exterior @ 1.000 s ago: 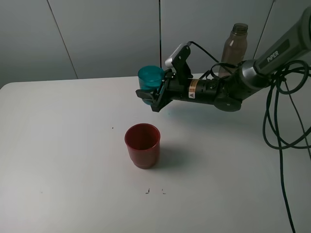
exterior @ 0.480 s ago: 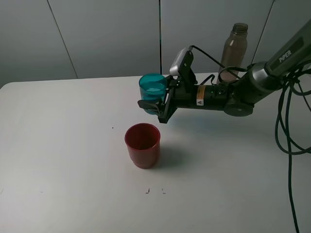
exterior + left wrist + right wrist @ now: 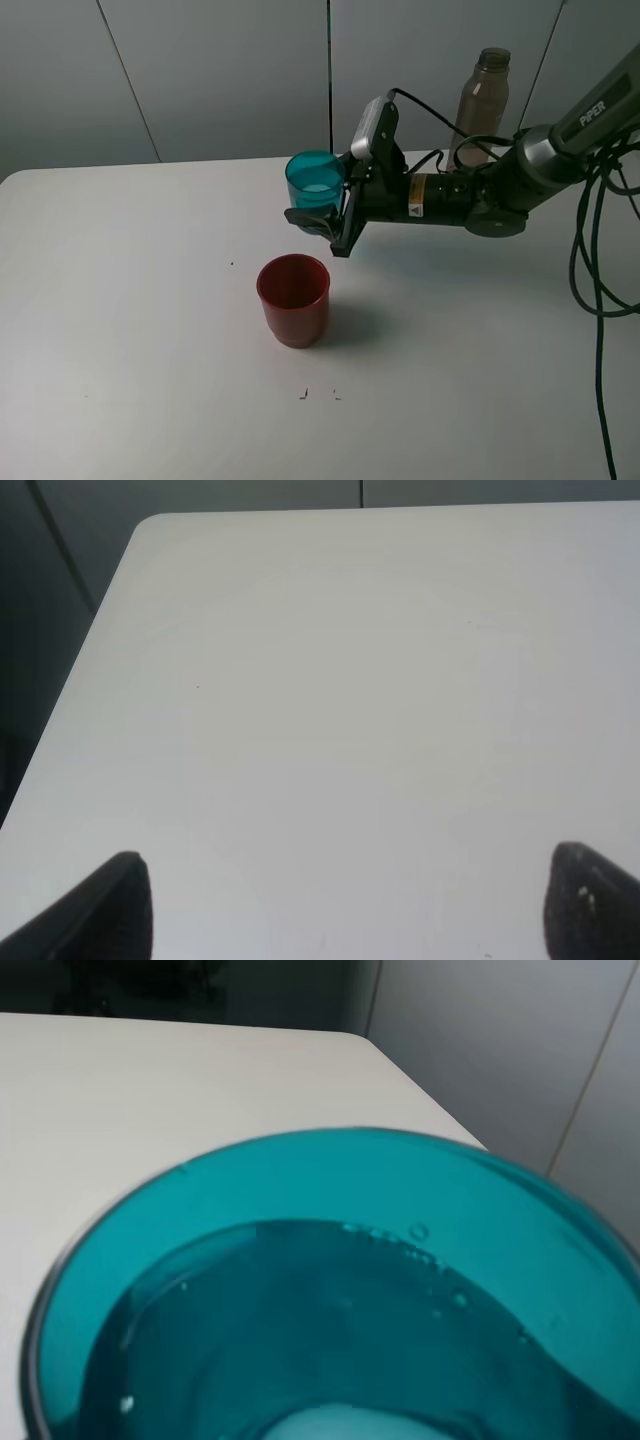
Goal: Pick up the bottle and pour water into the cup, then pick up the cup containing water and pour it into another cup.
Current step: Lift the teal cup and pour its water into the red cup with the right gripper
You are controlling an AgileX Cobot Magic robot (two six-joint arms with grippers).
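The right end effector (image 3: 322, 222) is seen clamped on the teal cup (image 3: 314, 185), its jaws closed against the lower part of the cup's wall. The cup is held in the air above the tabletop (image 3: 130, 300), about upright, with its long axis close to vertical and its rim facing up. In the right wrist view the teal cup (image 3: 330, 1210) is shown from above and water (image 3: 330, 1350) is seen inside it, with small bubbles at the edge of the surface.

The red cup (image 3: 293, 298) is found below the held cup and a little nearer the camera in the high view, standing upright on the tabletop with its mouth open to the top. The two cups are apart and near each other; the teal cup is not yet over the red cup's mouth. The pour into the red cup is judged to be the step in hand, and a short carry toward it, followed by a tilt of the teal cup's rim down toward that mouth, is what seems to be called for. The right arm is the nearer one by far.

The bottle (image 3: 483, 95) is seen standing upright behind the right arm, well apart from both cups.

The left end effector (image 3: 350, 910) is shown with its fingertips spread wide over bare tabletop, nothing between them.
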